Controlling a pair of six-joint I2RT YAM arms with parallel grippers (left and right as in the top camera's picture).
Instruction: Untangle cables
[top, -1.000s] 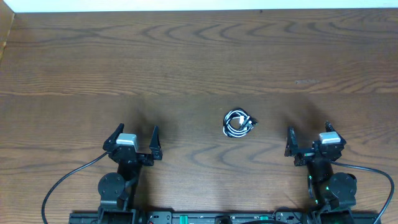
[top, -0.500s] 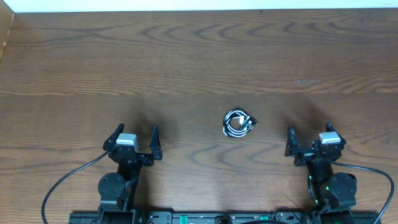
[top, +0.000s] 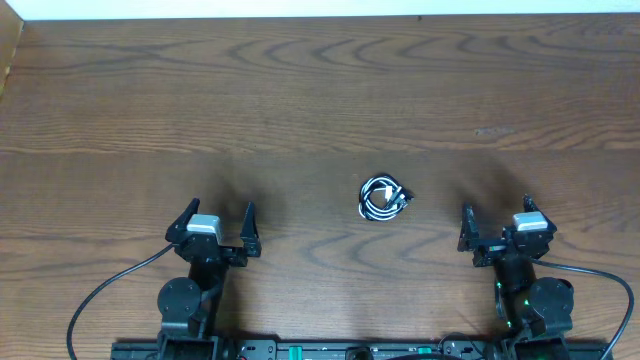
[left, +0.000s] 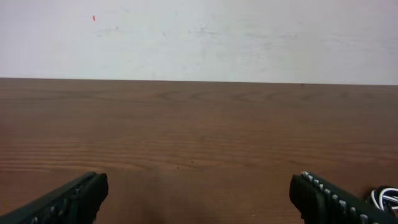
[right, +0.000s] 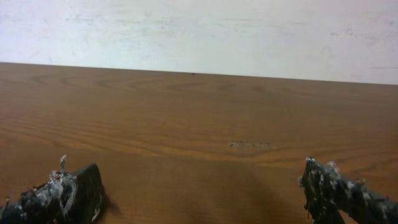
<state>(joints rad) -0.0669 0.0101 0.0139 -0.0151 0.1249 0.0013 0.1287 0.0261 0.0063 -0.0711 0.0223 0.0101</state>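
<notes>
A small tangled bundle of black and white cables (top: 383, 197) lies on the brown wooden table (top: 320, 100), near the middle. Its edge peeks in at the lower right corner of the left wrist view as white loops (left: 385, 198). My left gripper (top: 218, 218) rests near the front edge, left of the bundle, open with nothing between its fingers (left: 81, 198). My right gripper (top: 495, 218) sits to the bundle's right, also open and empty; its worn fingertips (right: 326, 183) stand wide apart. The bundle does not show in the right wrist view.
A white wall (left: 199, 37) borders the table's far edge. Black supply cables (top: 100, 295) trail from both arm bases at the front. A faint scuff mark (top: 492, 131) shows on the wood at the right.
</notes>
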